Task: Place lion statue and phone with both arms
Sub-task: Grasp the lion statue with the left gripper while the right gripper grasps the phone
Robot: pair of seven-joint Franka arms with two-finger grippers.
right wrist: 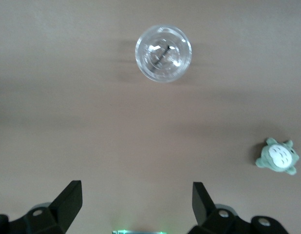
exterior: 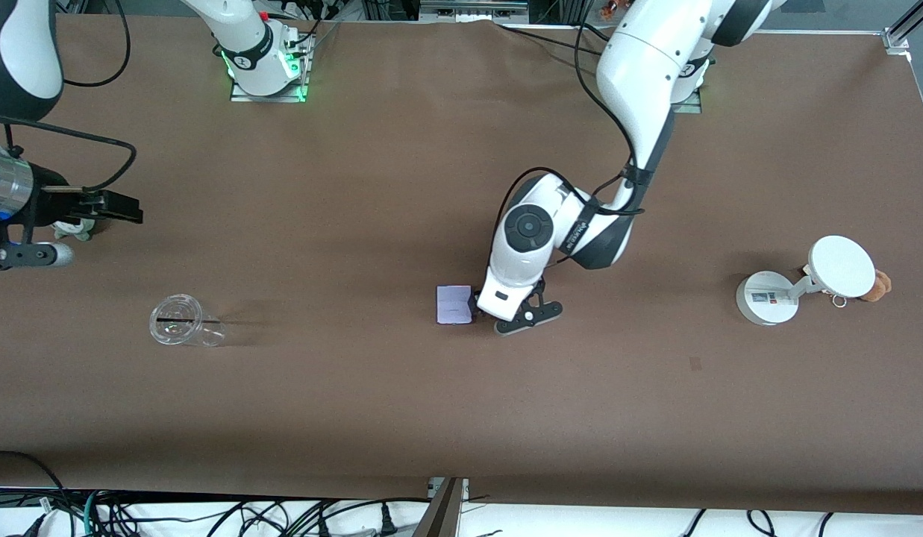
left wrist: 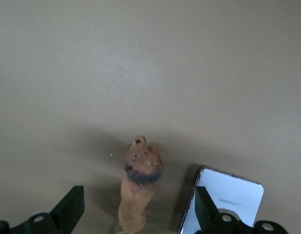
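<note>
Lion statue (left wrist: 137,187): small, elongated, reddish-brown, with a darker band at the neck; stands on the counter (left wrist: 141,73) between the spread fingers of the left hand (left wrist: 136,214), touching neither, muzzle pointing away from the palm; hidden under the arm from the front camera. Phone (exterior: 454,304): flat, pale lavender-white, rounded corners, faint lettering on its face; lies on the counter just beside the left hand, one finger (left wrist: 204,209) overlapping its edge.

Bare table (exterior: 357,224) separates phone (exterior: 454,304) from cup (exterior: 185,321).
</note>
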